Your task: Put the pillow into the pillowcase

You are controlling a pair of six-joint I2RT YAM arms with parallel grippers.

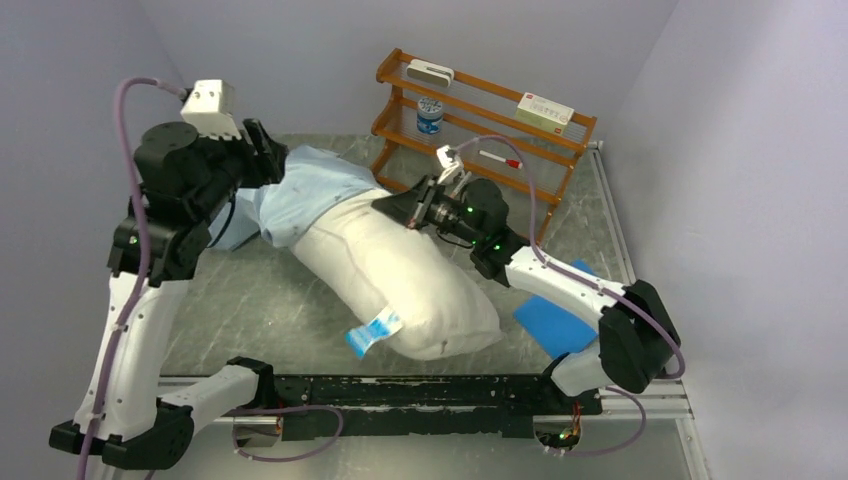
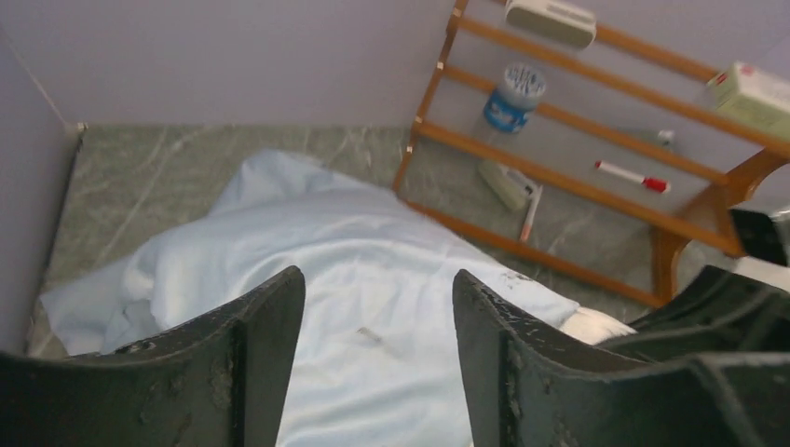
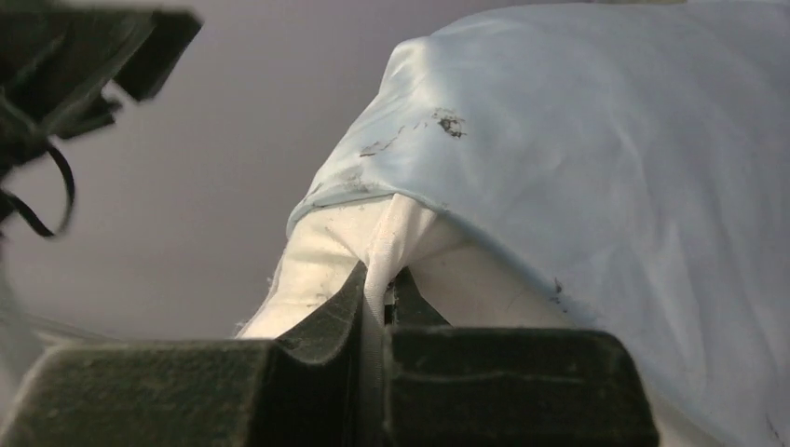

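— Nearest, at the table's [image 1: 250, 290] near edge, my left arm [image 1: 130, 330] and right arm [image 1: 560, 280] rise.
— And the pillow?
— The pillow [image 1: 400, 280] lies slantwise mid-table. Its far end sits inside the pillowcase [image 1: 320, 195], and its near end is bare, with the tag [image 1: 375, 330] showing.
— Your hands?
— My right gripper [image 3: 377, 275] is pinched together on a fold of off-white pillow cloth, right at the pillowcase hem. My left gripper [image 2: 377, 279] hangs over the pillowcase's far left, fingers apart, nothing between them.
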